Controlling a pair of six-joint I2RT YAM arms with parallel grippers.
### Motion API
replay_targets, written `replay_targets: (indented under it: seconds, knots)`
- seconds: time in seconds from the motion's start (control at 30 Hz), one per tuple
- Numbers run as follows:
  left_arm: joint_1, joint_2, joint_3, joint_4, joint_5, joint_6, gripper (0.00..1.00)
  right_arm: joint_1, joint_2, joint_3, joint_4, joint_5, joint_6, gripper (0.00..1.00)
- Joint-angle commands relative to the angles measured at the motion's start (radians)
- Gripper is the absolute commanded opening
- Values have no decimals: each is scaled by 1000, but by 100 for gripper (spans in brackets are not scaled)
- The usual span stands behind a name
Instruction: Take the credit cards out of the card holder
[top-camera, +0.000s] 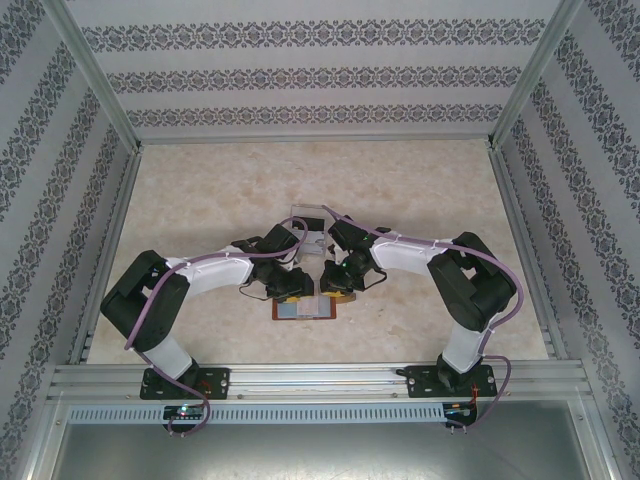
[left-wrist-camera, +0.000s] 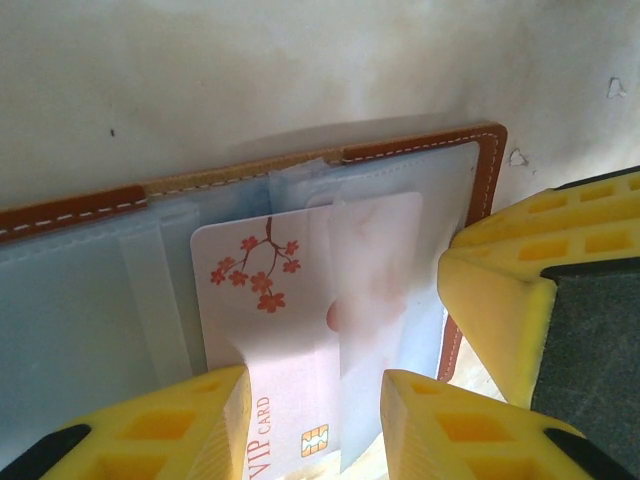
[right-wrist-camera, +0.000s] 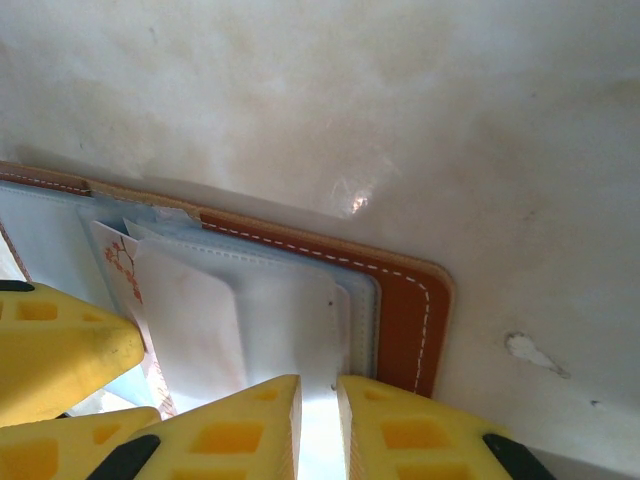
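The card holder (top-camera: 305, 310), a reddish-brown wallet (left-wrist-camera: 420, 152), lies open on the table with its grey-blue pockets up. A pale credit card (left-wrist-camera: 270, 330) with red blossoms and "VIP CARD" sticks partly out of a clear sleeve. My left gripper (left-wrist-camera: 315, 420) is over this card, its fingers part open above the card's face. My right gripper (right-wrist-camera: 318, 400) is part open at a translucent sleeve flap (right-wrist-camera: 290, 320) near the wallet's brown corner (right-wrist-camera: 400, 300). The card's blossom corner (right-wrist-camera: 115, 258) shows beside the left fingers (right-wrist-camera: 60, 360). Both grippers (top-camera: 290, 285) (top-camera: 335, 280) meet over the wallet.
A clear plastic box (top-camera: 305, 215) stands just beyond the two wrists. Metal frame rails and patterned walls (top-camera: 560, 200) close in the pale marbled tabletop (top-camera: 200, 190). One right finger (left-wrist-camera: 520, 300) sits close beside the wallet's edge in the left wrist view.
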Motion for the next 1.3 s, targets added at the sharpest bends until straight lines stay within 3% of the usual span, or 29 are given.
replay_targets:
  seconds: [0.0, 0.27, 1.27]
  knots:
    - [-4, -39, 3, 29, 2, 13, 39, 13, 21, -8, -47, 20, -15, 20]
    - [19, -97, -20, 23, -38, 7, 39, 13, 20, -8, -47, 18, -16, 20]
    - [33, -6, -43, 19, -5, -7, 38, 18, 12, -10, -51, 20, -16, 20]
